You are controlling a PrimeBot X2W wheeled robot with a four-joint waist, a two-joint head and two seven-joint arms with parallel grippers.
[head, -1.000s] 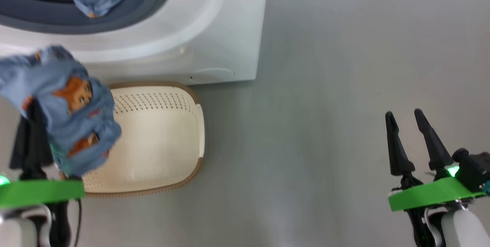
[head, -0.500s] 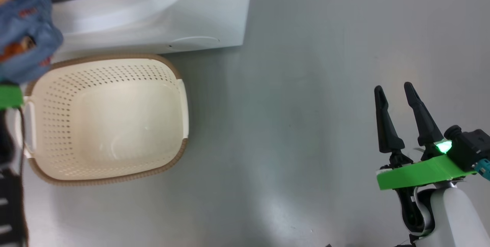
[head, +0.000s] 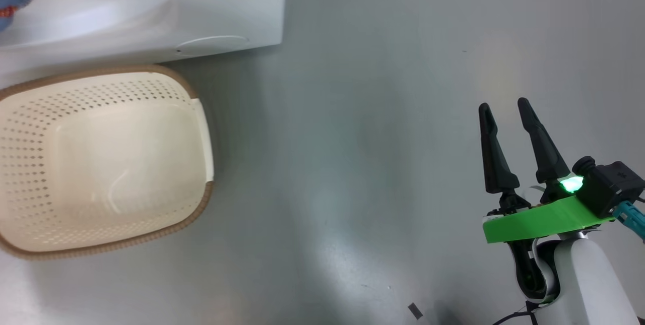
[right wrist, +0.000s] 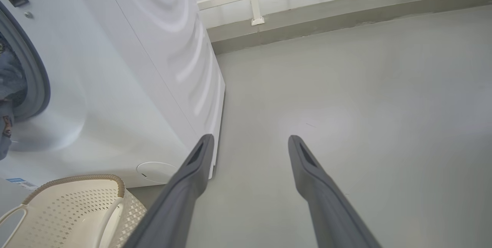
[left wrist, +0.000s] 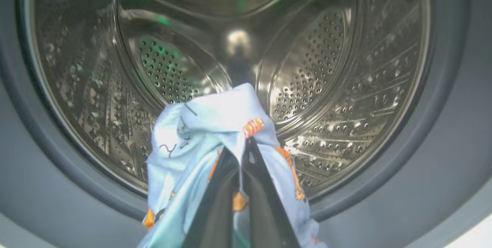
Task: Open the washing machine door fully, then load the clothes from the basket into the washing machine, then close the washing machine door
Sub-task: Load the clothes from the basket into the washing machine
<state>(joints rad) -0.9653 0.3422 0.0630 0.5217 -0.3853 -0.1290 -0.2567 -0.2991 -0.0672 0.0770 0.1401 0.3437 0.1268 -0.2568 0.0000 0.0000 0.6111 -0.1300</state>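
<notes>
**lintTrap:** Where's this at? In the left wrist view, the left gripper (left wrist: 244, 146) has both fingers pressed together on a bunch of the clothes (left wrist: 192, 132). It's light-blue fabric with orange print, draped down either side of the fingers. It hangs right at the mouth of the washing machine (head: 151, 7), with the steel drum (left wrist: 326, 67) straight ahead and the grey gasket (left wrist: 457, 125) ringing it.

**spinCycle:** Loading step, I'd say. The basket (head: 30, 174) sits on the floor (head: 378, 138) just on the near side of the washer's front. What I can see of its inside is bare cream plastic, so this is probably the last piece. The right gripper (head: 504, 104) is well off to the right over the floor, fingers spread with nothing between them.

**lintTrap:** Tips for doing it clean?

**spinCycle:** Push further in before letting go — the fabric's tail hangs low by the gasket's bottom lip. My guess is it snags or flops back out if it's dropped at the rim. Get the whole bundle past the gasket, open up, then pull straight back. Anything left over the lip gets pinched at closing time. Can't tell from here how deep the fingertips actually are, so go slow.
</notes>
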